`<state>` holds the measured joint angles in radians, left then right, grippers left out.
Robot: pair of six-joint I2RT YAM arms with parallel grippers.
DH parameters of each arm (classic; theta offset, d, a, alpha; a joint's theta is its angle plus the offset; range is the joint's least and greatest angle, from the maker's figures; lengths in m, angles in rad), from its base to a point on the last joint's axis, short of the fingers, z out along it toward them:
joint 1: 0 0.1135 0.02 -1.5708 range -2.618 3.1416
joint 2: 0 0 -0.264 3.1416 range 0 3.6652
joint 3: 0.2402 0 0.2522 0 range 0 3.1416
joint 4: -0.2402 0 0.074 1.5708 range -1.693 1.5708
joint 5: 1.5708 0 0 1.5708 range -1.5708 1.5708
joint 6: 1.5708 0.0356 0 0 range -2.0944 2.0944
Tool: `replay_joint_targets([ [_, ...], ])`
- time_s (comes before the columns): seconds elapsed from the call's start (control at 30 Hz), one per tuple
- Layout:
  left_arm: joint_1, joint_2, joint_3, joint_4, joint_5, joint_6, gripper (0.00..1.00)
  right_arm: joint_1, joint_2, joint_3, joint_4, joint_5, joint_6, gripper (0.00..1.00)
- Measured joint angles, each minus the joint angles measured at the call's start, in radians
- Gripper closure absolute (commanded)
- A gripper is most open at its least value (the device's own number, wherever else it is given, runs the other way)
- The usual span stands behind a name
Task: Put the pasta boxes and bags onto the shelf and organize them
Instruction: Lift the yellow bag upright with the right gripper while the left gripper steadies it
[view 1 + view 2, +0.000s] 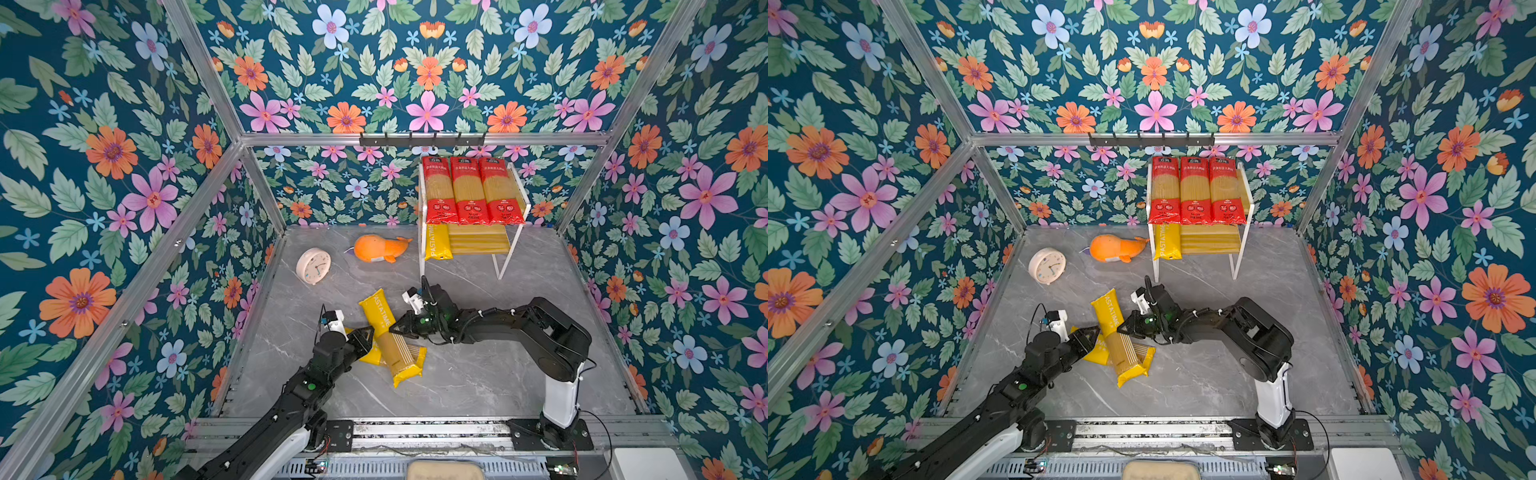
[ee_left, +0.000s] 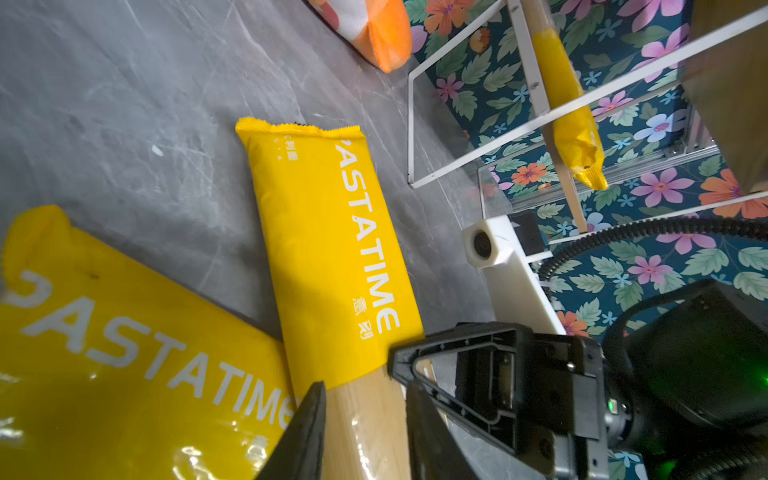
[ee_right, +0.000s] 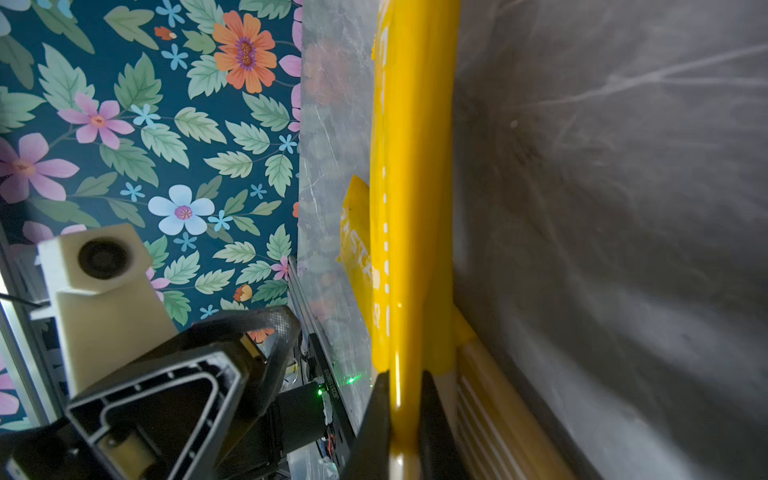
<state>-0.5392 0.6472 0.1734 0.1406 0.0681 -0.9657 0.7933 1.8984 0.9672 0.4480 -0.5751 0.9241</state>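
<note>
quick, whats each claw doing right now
Left claw: closed across the upper yellow pasta pack.
Right claw: closed, pinching the edge of that same pack.

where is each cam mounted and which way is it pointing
Top view: high over the near edge, looking down and back at table and shelf; left gripper and right gripper show.
Top view: same head, slightly sideways, same shelf and grippers.
Left wrist: behind the left gripper, looking along its fingers over the upper yellow pack toward the shelf; right gripper shows.
Right wrist: behind the right gripper, looking along its fingers pinching that pack; left gripper shows.
Shared: both wrist views show that pack.
</note>
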Motion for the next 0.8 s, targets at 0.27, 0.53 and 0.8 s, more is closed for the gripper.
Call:
replay_joint_targets([
  [0.27,0.021,-0.023,0.015,0.045,0.068,0.079,0.40,-0.039,-0.173,-0.030,-0.010,0.013,-0.139,1.00],
  [0.53,-0.012,0.044,-0.079,0.357,0.146,0.133,0.27,-0.058,-0.343,-0.045,-0.021,0.014,-0.307,1.00],
  [0.8,-0.093,0.186,-0.071,0.669,0.257,0.177,0.24,-0.071,-0.437,-0.083,0.035,-0.012,-0.408,1.00],
])
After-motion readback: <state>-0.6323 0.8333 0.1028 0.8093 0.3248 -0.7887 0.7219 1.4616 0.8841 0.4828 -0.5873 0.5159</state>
